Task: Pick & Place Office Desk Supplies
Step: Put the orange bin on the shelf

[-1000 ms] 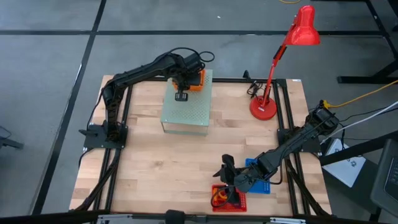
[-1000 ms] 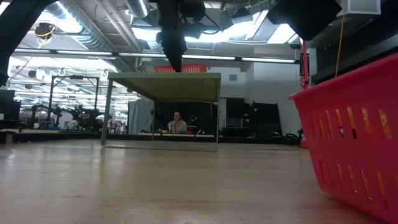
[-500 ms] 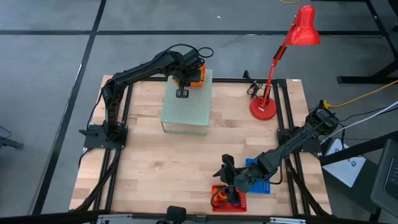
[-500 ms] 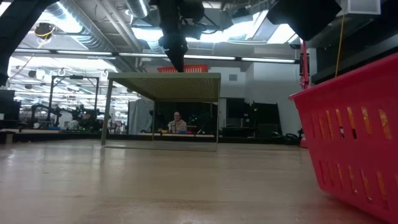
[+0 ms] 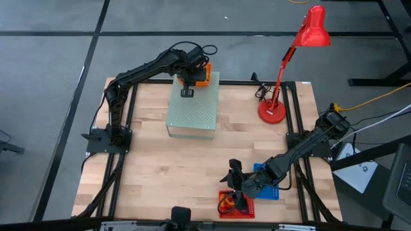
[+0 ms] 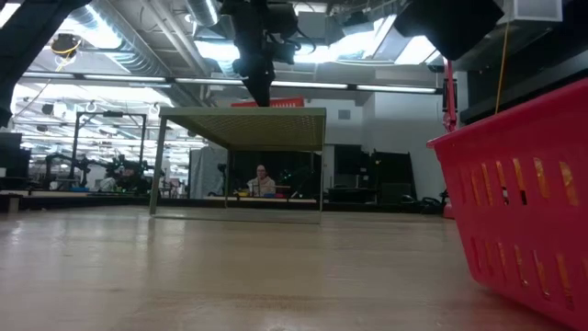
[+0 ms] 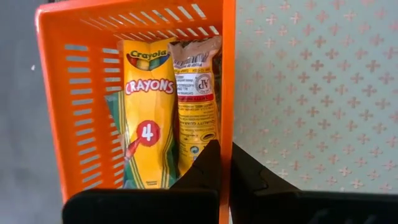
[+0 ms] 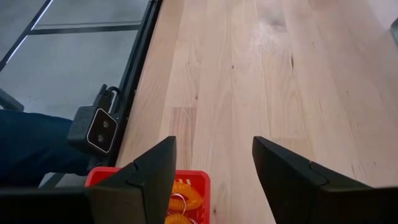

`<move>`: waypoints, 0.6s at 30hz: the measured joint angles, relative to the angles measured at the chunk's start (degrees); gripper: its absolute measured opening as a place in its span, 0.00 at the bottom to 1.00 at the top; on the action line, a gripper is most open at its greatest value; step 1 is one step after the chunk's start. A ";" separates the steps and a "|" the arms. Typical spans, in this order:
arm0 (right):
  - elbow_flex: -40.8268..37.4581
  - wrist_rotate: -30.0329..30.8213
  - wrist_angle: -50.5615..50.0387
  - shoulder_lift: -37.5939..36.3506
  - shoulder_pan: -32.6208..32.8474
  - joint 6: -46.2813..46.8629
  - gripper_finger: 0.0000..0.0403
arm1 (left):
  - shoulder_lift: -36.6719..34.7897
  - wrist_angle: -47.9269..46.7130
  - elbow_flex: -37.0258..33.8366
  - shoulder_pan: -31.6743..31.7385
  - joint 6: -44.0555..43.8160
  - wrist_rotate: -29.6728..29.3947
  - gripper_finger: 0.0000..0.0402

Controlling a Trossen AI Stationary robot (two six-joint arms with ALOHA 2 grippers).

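Nearest the table's front edge, the right gripper (image 5: 235,174) hangs with fingers spread wide over the red basket (image 5: 236,205) — its wrist view shows orange coiled rings (image 8: 179,191) inside. Just beside sits a blue tray (image 5: 273,192). Farther back, the left gripper (image 5: 187,93) is pinched onto the orange basket's wall (image 7: 226,74) atop the pale green perforated box (image 5: 192,115) — only its wrist view reveals a crayon pack (image 7: 147,106) and a yellow packet (image 7: 196,93) within. The red lamp (image 5: 286,61) stands at the far right.

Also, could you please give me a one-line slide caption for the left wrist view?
Shut left gripper over the orange basket wall, crayon pack inside.
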 joint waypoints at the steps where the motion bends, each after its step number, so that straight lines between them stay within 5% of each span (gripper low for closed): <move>1: 0.00 0.02 -0.04 0.00 -0.06 0.00 0.53 | -0.02 -0.01 0.00 0.13 0.28 0.14 0.01; 18: 0.00 0.02 -0.07 0.00 -0.39 -0.10 0.53 | 2.75 -0.06 0.04 0.66 2.96 -2.40 0.01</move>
